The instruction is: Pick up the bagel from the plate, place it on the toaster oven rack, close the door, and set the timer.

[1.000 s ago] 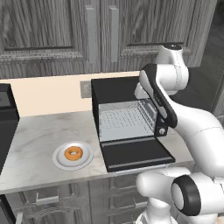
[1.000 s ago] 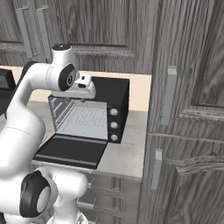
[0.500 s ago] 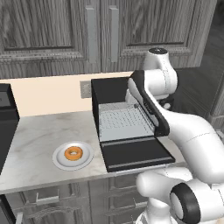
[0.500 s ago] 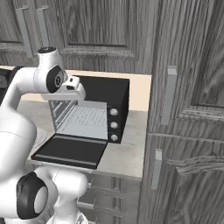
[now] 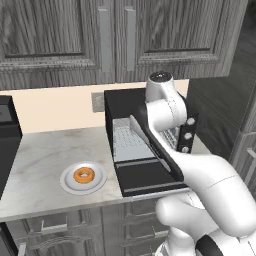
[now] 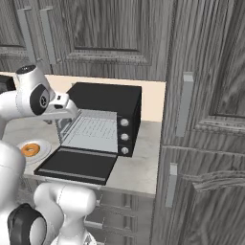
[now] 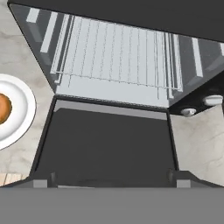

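The bagel (image 5: 84, 175), a small orange-brown ring, lies on the white plate (image 5: 66, 181) on the counter, left of the black toaster oven (image 5: 122, 102). The door (image 5: 149, 178) lies fully open and flat toward me. Behind it the wire toaster oven rack (image 7: 118, 52) sits bare inside the oven. In the hand view my gripper (image 7: 111, 183) hangs above the door's front edge, open, its tips far apart with nothing between them. The bagel (image 7: 2, 108) and plate (image 7: 22, 114) sit at that view's left edge. From the right, the bagel (image 6: 29, 149) shows left of the door (image 6: 76, 165).
Three silver knobs (image 6: 124, 136) run down the oven's right front. A black appliance (image 5: 7, 140) stands at the counter's far left. A wall outlet (image 5: 97, 101) is behind the oven. Grey wood cabinets hang overhead, and a tall cabinet (image 6: 206, 119) closes the right side.
My arm has swung left and lowered, carrying the hand from the oven's right side to above the open door. The jaws have stayed wide open. Bagel, plate and door stayed put.
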Robot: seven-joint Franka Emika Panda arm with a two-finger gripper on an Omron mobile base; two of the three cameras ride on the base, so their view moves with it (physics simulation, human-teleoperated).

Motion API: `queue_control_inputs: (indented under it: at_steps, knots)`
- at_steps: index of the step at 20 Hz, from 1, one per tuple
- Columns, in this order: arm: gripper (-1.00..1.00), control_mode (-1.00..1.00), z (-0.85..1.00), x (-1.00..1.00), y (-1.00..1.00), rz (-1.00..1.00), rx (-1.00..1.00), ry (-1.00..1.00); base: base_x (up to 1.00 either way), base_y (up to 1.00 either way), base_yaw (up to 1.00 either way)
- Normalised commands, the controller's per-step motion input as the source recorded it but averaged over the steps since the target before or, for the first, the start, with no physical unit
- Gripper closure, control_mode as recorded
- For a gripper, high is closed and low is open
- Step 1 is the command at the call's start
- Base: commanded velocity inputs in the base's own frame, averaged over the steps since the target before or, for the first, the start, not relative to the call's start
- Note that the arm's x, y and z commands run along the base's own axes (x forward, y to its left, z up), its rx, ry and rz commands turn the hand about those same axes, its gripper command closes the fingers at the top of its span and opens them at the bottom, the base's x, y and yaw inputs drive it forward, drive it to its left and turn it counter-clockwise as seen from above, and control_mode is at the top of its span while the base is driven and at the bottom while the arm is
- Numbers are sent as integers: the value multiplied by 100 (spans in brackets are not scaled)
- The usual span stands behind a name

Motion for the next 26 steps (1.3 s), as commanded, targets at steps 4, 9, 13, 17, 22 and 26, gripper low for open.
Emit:
queue_control_inputs:
  at_steps: [4,9,13,17,22,26]
  knots:
    - [-100,-100,-40,0,11,0,-1,-10,0,0,0]
    - [-100,-100,-46,14,1,0,0,-10,0,0,0]
    - [-100,-100,-33,9,2,0,0,-22,0,0,0]
    - [-100,-100,-11,16,0,-1,0,-26,0,0,0]
    - [-100,-100,-7,48,3,-2,0,-11,0,0,0]
    - [-100,-100,-4,67,1,-1,0,0,0,0,0]
